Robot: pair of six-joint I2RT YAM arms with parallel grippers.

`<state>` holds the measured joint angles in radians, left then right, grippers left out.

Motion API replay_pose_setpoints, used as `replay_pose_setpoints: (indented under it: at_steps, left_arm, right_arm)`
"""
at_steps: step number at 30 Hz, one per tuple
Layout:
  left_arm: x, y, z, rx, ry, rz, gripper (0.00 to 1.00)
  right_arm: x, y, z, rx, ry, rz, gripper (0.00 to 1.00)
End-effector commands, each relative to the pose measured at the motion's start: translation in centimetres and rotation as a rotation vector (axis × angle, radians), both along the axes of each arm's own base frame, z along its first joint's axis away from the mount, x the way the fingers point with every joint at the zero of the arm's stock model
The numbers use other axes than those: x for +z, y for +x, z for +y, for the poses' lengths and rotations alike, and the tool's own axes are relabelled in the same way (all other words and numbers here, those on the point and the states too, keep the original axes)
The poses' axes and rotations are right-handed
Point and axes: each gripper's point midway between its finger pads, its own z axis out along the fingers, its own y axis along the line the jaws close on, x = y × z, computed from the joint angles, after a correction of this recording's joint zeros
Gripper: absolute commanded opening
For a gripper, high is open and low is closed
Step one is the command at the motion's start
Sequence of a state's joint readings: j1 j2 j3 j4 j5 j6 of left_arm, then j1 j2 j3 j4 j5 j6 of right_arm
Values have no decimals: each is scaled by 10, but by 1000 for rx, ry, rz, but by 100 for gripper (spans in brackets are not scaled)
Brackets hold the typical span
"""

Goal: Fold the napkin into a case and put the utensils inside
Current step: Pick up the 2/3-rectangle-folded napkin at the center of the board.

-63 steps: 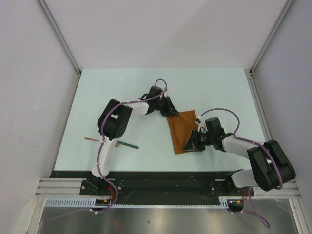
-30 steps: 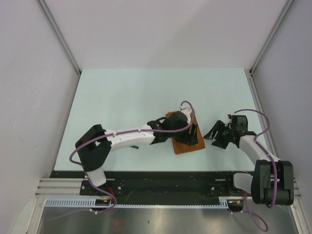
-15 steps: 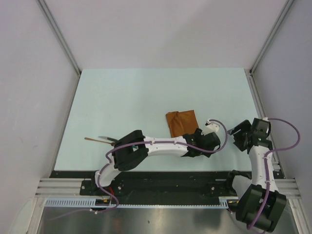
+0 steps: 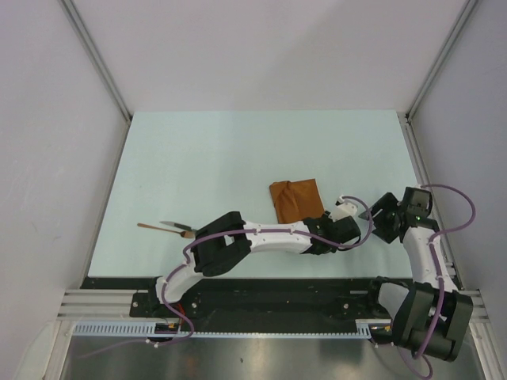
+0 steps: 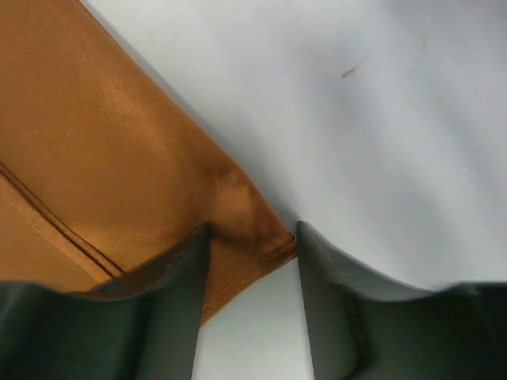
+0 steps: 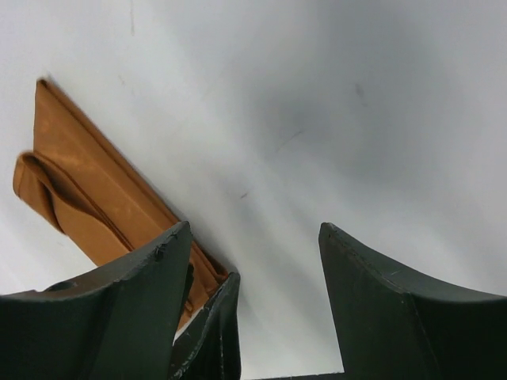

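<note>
The left wrist view is showing what the overhead one hides: the left hand (image 5: 252, 237) is closing on the napkin (image 4: 296, 200)'s near right corner. The right hand (image 6: 253, 261), spread and holding nothing, is hovering just right of the napkin. Since half a second ago the right arm is leaning closer toward the napkin, which is lying unmoved on the tabletop (image 4: 206, 158).

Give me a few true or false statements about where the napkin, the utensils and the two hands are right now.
1. The left hand has a corner of the napkin between its fingers. True.
2. The utensils lie inside the folded cloth. False: they lie on the table, far left of the napkin.
3. The right hand grips the napkin. False: it is open with only bare table between its fingers.
4. The left arm reaches across toward the right arm. True.
</note>
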<state>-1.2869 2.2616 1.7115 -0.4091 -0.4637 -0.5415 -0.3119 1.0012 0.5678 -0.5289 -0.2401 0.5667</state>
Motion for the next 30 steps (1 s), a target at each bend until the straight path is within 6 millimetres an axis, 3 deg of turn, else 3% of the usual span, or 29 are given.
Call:
replay_pose_setpoints:
  at_steps: [1,3,8,9,11,13,15,16,20,30]
  left_arm:
    - [5,4,-2,11,8,-17,35]
    - [11,4,3,27,1,-18,26]
    - [19,-2,18,33,-34,-4,13]
    - [30,-3,19,31,-64,1,9]
    - [29,-6,27,32,-73,6,7]
    - [44,-5,30,40,-117,-1,4]
    - [42,-5,40,58,-124,13,0]
    - [52,-4,39,59,-158,10,0]
    - [53,-3,50,79,-182,36,0]
    - [70,-8,56,83,-229,57,0]
  right_arm:
    - [8,20,20,143,9,-80,71]
    - [5,26,35,216,71,-103,71]
    - [4,42,55,328,140,-167,73]
    - [5,45,59,348,155,-180,74]
    - [6,53,69,388,172,-207,78]
    - [5,59,82,428,211,-228,81]
    - [5,62,93,470,225,-237,82]
    - [2,65,97,479,237,-231,82]
    - [-1,69,124,539,300,-233,83]
    - [-23,71,156,585,344,-188,83]
